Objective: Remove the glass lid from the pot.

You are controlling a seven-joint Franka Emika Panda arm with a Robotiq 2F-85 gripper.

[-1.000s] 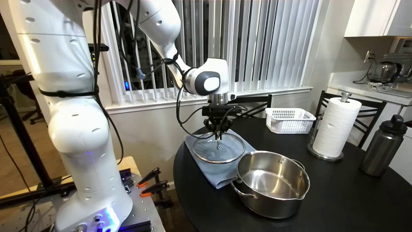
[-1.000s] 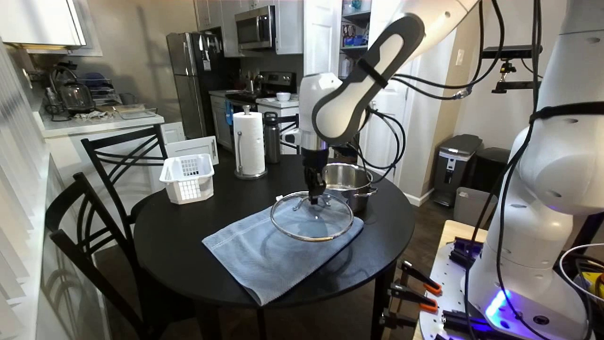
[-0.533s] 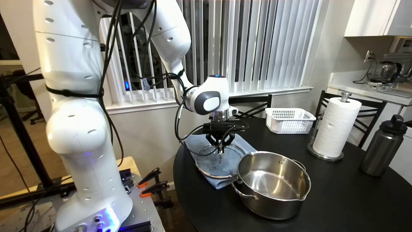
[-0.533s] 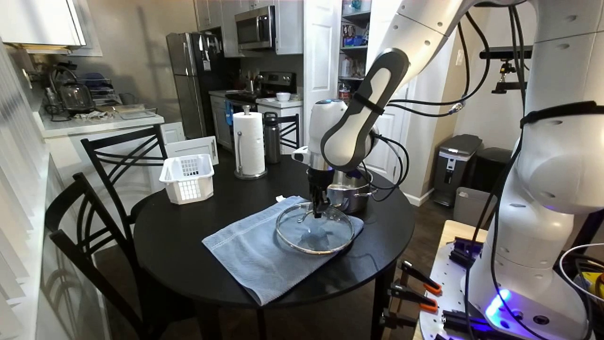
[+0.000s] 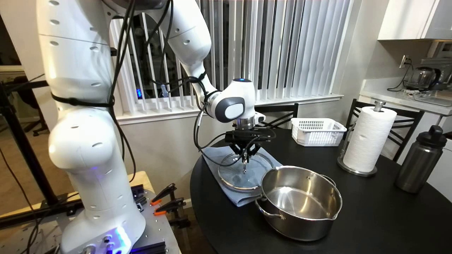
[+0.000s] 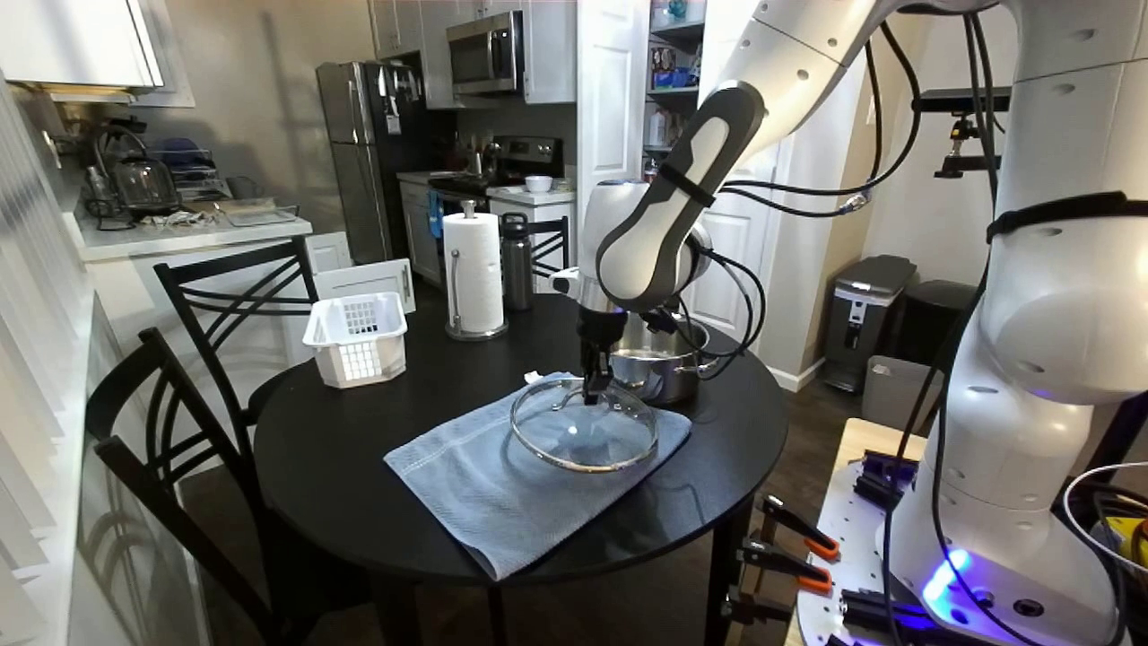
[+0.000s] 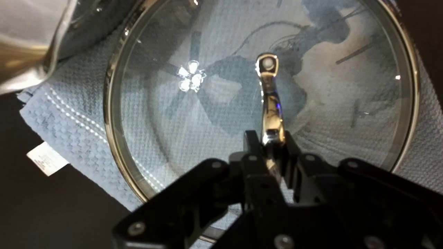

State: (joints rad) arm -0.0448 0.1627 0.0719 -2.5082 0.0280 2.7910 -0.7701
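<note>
Clamped on the handle [image 7: 272, 116] of the glass lid [image 5: 240, 179], the tool [image 7: 271, 139] holds it over the cloth [image 5: 243, 201], left of and beyond the uncovered pot [image 5: 297, 225] in an exterior view. Removal looks done; setting down seems in hand, calling for gentle lowering before release.

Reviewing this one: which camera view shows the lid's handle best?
The wrist view: it shows the metal handle large and close, one end fixed to the glass lid, and the pincer closed on it. In both exterior views it is small and partly hidden by the pincer.
</note>
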